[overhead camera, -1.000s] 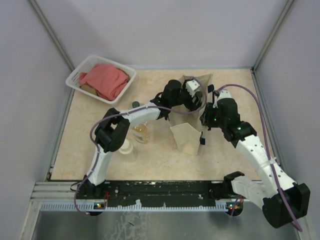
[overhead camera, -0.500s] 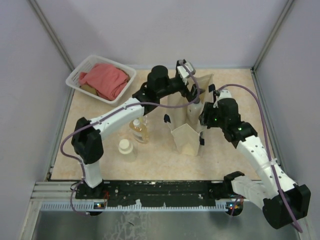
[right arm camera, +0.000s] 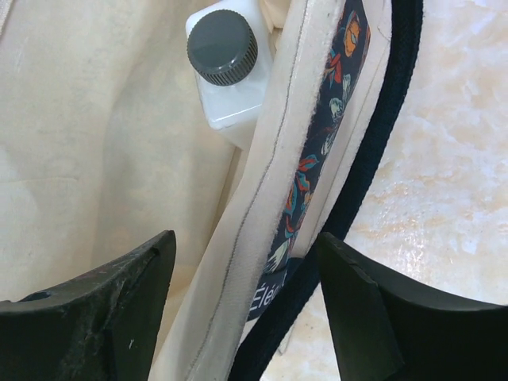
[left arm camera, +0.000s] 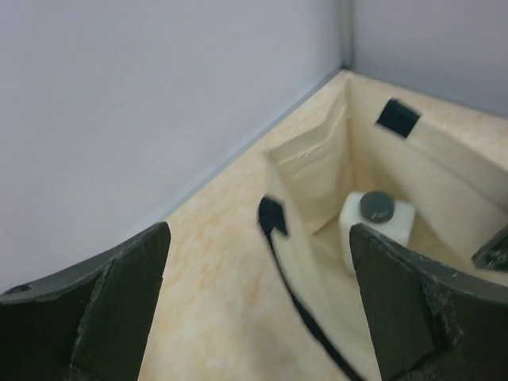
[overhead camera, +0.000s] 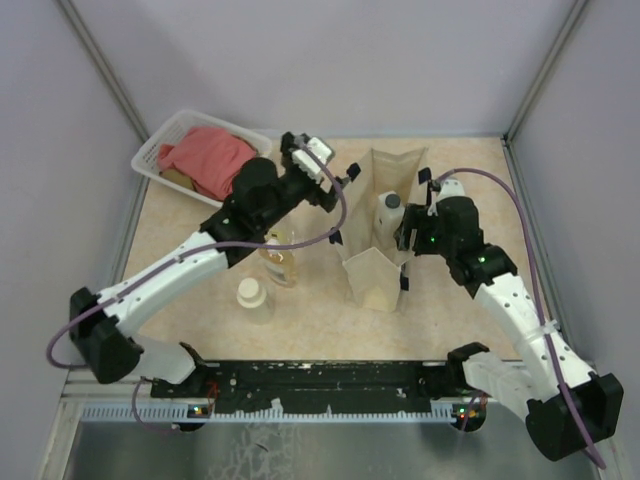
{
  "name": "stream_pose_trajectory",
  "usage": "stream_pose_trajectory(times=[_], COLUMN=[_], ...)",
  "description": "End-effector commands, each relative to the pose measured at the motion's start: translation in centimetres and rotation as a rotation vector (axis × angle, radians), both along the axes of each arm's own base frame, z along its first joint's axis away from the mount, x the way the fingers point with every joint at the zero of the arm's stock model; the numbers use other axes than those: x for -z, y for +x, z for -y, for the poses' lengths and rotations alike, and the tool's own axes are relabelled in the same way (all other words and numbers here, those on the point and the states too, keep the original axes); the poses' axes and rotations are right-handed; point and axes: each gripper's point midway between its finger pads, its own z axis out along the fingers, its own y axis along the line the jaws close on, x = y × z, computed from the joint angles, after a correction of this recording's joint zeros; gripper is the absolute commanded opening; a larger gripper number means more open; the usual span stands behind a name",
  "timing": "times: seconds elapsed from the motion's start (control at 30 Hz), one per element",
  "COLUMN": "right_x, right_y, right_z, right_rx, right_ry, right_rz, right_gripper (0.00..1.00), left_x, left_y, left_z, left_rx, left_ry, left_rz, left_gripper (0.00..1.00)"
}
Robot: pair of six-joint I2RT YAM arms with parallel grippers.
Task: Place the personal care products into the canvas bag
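The beige canvas bag (overhead camera: 372,275) stands open mid-table. A white bottle with a black cap (overhead camera: 389,208) stands inside it and shows in the left wrist view (left arm camera: 377,222) and the right wrist view (right arm camera: 226,71). My left gripper (overhead camera: 343,183) is open and empty, raised just left of the bag (left arm camera: 317,175). My right gripper (overhead camera: 408,236) is open around the bag's right rim (right arm camera: 270,206) and black strap (right arm camera: 373,151). The amber bottle (overhead camera: 281,262) and the squat cream bottle (overhead camera: 253,297) stand left of the bag. The clear bottle is hidden by my left arm.
A white lattice basket (overhead camera: 160,150) with a red cloth (overhead camera: 208,160) sits at the far left corner. Grey walls close in the table at the back and sides.
My left gripper has drawn up and left out of the bag, leaving the white bottle inside. The right gripper has stayed on the bag's rim.
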Motion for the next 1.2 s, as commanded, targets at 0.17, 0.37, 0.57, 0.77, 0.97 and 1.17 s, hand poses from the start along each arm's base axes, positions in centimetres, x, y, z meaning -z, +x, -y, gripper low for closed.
stream_pose_trajectory(times=[0.17,0.37,0.57,0.77,0.97,1.17], right_x=[-3.3,-3.2,-2.9,-2.7,-2.4,-2.5], right_y=[0.8,0.7,0.5,0.4,0.3,0.2], right_z=[-0.1,-0.1,-0.3,-0.3,-0.1,0.2], right_rx=[-0.005,-0.006,-0.012,-0.018,-0.015,-0.007], right_ry=[0.011,0.018,0.024,0.022,0.017,0.006], right_rz=[0.095,0.094,0.083,0.082,0.085,0.088], right_gripper=[0.73,0.73,0.74,0.75,0.76,0.77], left_x=[-2.3,3.1,8.7,11.6,11.1,11.4], left_y=[-1.3,3.4,6.7,6.6,5.7,4.2], left_z=[-11.0,-16.9,-21.3,-23.1,-22.8,-23.4], left_rx=[-0.345,-0.716,-0.691,-0.852,-0.909,-1.017], left_ry=[-0.204,-0.06,-0.232,-0.313,-0.564,-0.792], left_rz=[0.093,-0.252,-0.638,-0.795,-0.871,-0.973], left_gripper=[0.99,0.99,0.99,0.99,0.99,0.99])
